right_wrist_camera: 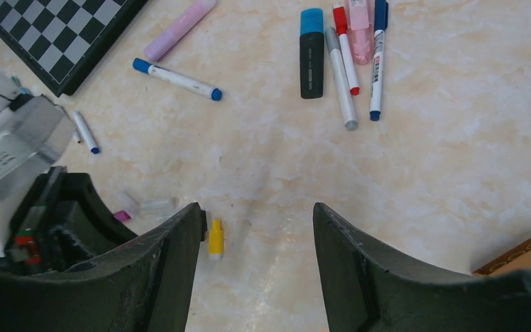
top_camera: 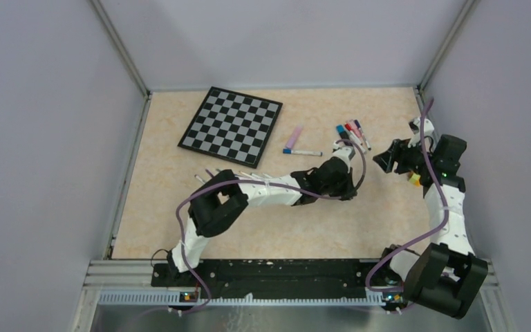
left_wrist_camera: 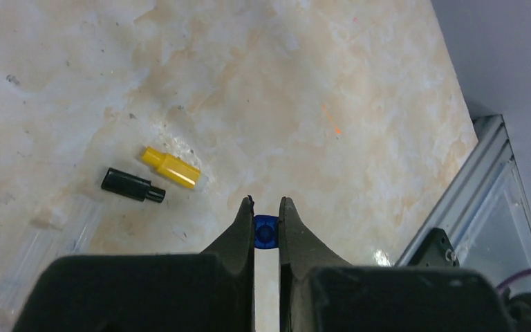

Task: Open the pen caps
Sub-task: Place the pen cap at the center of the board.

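My left gripper (left_wrist_camera: 267, 204) is shut on a small blue pen cap (left_wrist_camera: 266, 232), held above the table; in the top view it (top_camera: 342, 187) is right of centre. A yellow cap (left_wrist_camera: 171, 167) and a black cap (left_wrist_camera: 133, 185) lie loose on the table beyond it. My right gripper (right_wrist_camera: 259, 214) is open and empty over the table, with the yellow cap (right_wrist_camera: 216, 238) just inside its left finger. Several capped pens (right_wrist_camera: 342, 55) lie in a cluster at the back. A white pen with blue ends (right_wrist_camera: 178, 79) and a pink pen (right_wrist_camera: 180, 29) lie to their left.
The black-and-white chessboard (top_camera: 231, 126) lies at the back left. A yellow-orange block (right_wrist_camera: 525, 254) sits at the right wrist view's right edge. A purple cap (right_wrist_camera: 122, 216) and a short white pen (right_wrist_camera: 85, 131) lie by the left arm. The table's metal rail (left_wrist_camera: 470, 187) is close on the right.
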